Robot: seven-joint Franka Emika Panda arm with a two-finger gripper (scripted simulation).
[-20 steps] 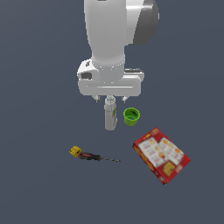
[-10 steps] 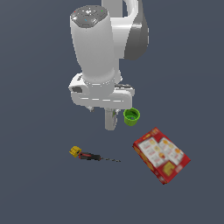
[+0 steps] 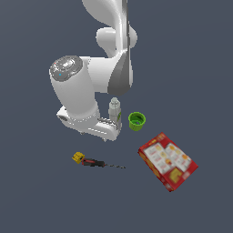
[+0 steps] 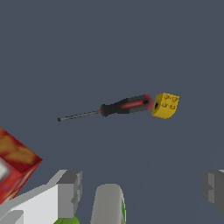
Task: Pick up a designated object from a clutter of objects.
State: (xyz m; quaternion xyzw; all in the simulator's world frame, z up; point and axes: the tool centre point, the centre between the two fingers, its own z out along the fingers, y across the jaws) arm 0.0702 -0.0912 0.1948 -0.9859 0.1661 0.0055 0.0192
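The tiny yellow block lies on the floor, touching the handle end of the thin red-and-black screwdriver. In the wrist view the yellow block shows dark studs, next to the screwdriver. My gripper hangs above and slightly behind the block, tilted, and holds nothing. Its grey fingers stand wide apart in the wrist view, so the gripper is open. The white bottle stands just behind the hand.
A small green cup stands beside the bottle on the exterior view's right. A red printed box lies flat further right and nearer. The bottle's base and a corner of the box show in the wrist view.
The arm has swung toward the exterior view's left and tilted. The hand has moved off the bottle, which now shows, and come closer to the yellow block. No object moved.
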